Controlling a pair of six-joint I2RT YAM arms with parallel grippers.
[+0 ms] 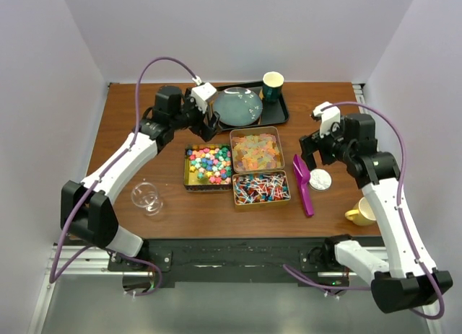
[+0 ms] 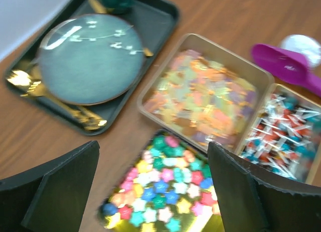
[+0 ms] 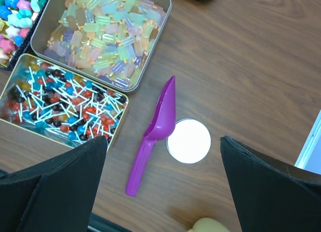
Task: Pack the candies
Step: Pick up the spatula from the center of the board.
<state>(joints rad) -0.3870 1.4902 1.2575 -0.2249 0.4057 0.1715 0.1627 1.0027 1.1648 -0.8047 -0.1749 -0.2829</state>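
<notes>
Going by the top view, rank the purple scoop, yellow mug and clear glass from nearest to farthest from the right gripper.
1. Purple scoop, right beside the right gripper.
2. Yellow mug, at the near right edge.
3. Clear glass, far across on the left.

Purple scoop (image 1: pixel 303 186) flat on the wooden worktop (image 1: pixel 130 125), white disc (image 1: pixel 320 179) right beside it, yellow mug (image 1: pixel 361 213) nearer, clear glass (image 1: pixel 146 196) over left, teal plate (image 1: pixel 237 106) and green cup (image 1: pixel 273 86) on dark tray (image 1: pixel 279 115)
</notes>
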